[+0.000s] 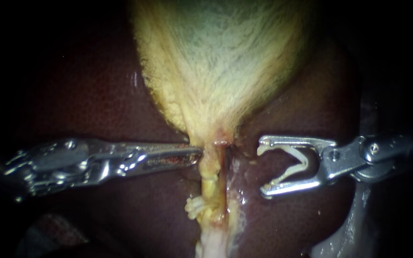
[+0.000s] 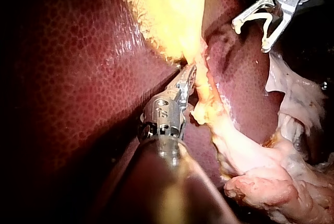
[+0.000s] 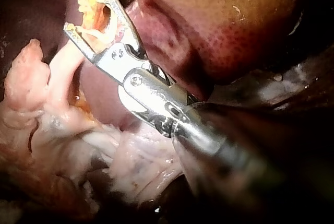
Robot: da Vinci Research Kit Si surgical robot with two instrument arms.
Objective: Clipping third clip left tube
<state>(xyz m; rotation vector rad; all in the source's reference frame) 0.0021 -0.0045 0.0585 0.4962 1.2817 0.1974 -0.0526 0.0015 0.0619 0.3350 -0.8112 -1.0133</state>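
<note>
At the gallbladder's [image 1: 221,57] neck, mid-scene, liver [image 1: 96,105] all round it. The left tube [image 1: 210,174] is the yellow strand that runs down from the neck. A paler strand lies just beside it on its right, with a dark slit between the two.

My right instrument [image 1: 261,170] comes in level from the right. Its jaws stand wide apart with a white clip [image 1: 304,163] seated between them, touching both, mouth facing the tube. The tips are near the strands but not touching, with bare liver showing in between. From the right wrist view the right instrument [image 3: 87,11] has the yellow strand lined up behind its open mouth, so depth there is unclear.

My left instrument [image 1: 194,154] comes in level from the left, tip against the tube's left side just under the neck. The left wrist view shows the same contact [image 2: 187,80]. Can't tell whether it's clamped on tissue or only resting there.

Lower on the tube's left side there's a pale ridged lump [image 1: 195,206]. It's too small to identify.
</note>
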